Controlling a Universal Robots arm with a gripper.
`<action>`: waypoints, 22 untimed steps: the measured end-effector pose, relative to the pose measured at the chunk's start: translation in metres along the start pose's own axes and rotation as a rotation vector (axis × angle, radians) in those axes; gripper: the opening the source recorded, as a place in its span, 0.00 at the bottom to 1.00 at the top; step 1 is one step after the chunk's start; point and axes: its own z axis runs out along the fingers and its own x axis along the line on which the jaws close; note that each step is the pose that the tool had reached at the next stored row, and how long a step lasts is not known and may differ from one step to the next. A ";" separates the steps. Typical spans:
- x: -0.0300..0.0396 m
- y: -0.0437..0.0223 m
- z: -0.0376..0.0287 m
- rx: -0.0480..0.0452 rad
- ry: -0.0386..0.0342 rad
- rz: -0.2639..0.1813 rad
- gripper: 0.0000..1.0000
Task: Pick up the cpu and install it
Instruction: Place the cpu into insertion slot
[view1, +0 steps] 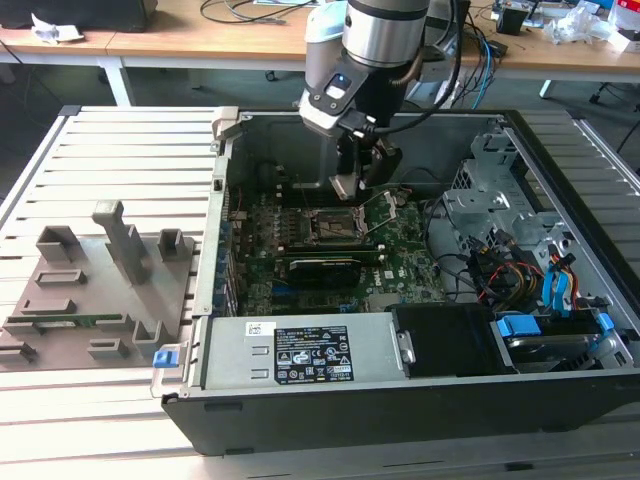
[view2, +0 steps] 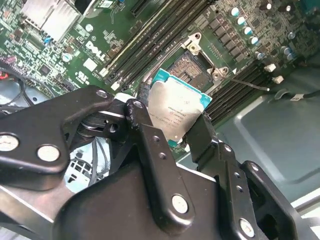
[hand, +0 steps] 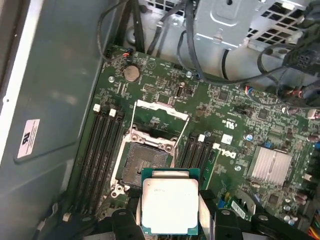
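Observation:
My gripper (view1: 360, 180) hangs inside the open computer case, shut on the cpu (view1: 344, 186). In both wrist views the cpu (view2: 177, 107) (hand: 169, 202) is a flat square chip with a silver metal top and a teal-green edge, pinched between the two black fingers (view2: 145, 130). It is held in the air, a little above and beside the dark square socket (view1: 335, 228) (view2: 192, 62) (hand: 145, 162). The socket's metal frame (hand: 162, 107) stands open and its bed is bare.
A grey plastic tray (view1: 90, 290) with slots lies outside the case at the exterior view's left. Memory slots (hand: 102, 150) flank the socket. A power supply (view1: 300, 350), a metal drive cage (view1: 490, 190) and loose cables (view1: 500, 265) crowd the case.

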 end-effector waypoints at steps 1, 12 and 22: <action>0.0000 0.0000 0.0000 0.0001 0.0004 0.015 0.55; 0.0000 0.0000 0.0003 0.0007 0.0074 0.227 0.55; 0.0000 0.0000 0.0004 0.0011 0.0116 0.365 0.55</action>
